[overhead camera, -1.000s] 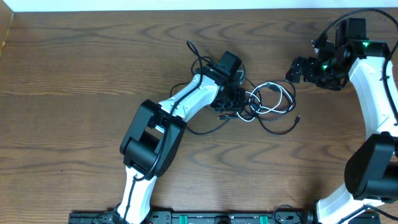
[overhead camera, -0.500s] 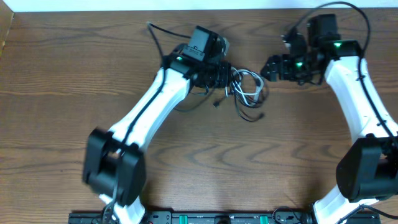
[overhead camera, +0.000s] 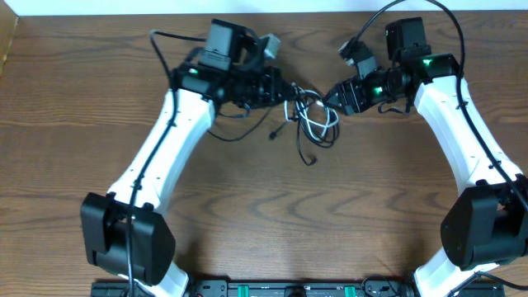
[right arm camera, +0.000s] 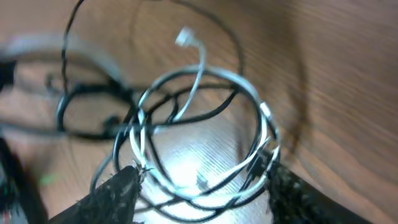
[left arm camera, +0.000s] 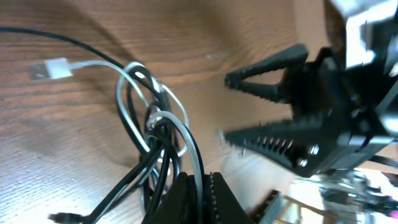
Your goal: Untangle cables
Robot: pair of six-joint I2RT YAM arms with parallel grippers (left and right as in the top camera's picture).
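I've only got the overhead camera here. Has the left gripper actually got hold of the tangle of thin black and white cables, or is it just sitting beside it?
Observer: It has hold. In the left wrist view the left gripper is shut on the tangle of thin black and white cables, with strands pinched between its fingers.
Operator: And the right gripper?
Observer: The right gripper is open. Its toothed fingers stand apart, pointing at the tangle.
Operator: Anything between them?
Observer: Yes. In the right wrist view the loops span the gap between its fingers.
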